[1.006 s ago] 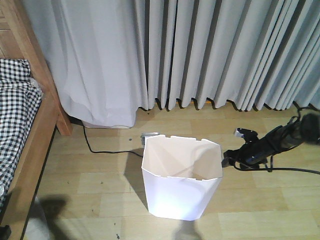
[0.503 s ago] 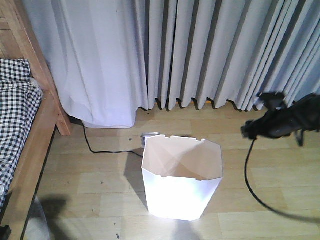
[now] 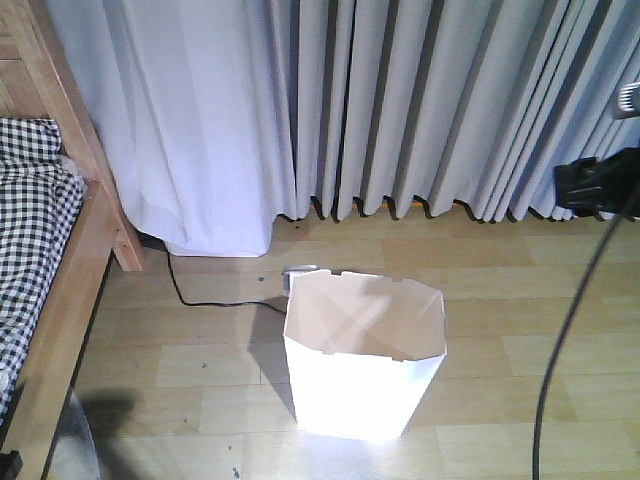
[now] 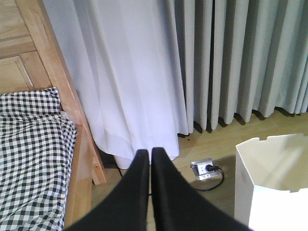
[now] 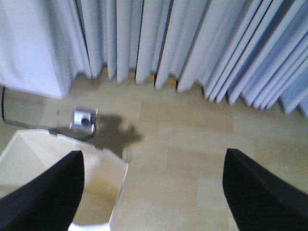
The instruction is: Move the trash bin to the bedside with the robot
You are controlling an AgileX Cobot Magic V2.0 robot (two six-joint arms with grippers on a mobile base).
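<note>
Left gripper: the two black fingers are pressed together tip to tip with nothing between them, clenched on air. It hangs over the floor gap between the bed and the bin, pointing toward the curtain.

Right gripper: jaws spread wide, nothing between them, only bare floor in the gap. Its left finger sits over the bin's rim in the wrist view; whether it touches, I can't tell. From the front the right arm is up at the far right edge, well above and clear of the bin, with a black cable drooping to the floor.

Trash bin: white, angular rim, upright on the wood floor, nobody holding it. It stands out in the open floor, well apart from the bed, roughly mid-frame in front of the curtain.

Bed: wooden frame along the left edge, black-and-white checked bedding on top. Corner post runs up next to the curtain.

Behind the bin: a small grey floor socket with a plug in it, near the bin's rear edge. A black cord runs from there along the floor toward the bed corner. Grey pleated curtain fills the whole back wall down to the floor.
</note>
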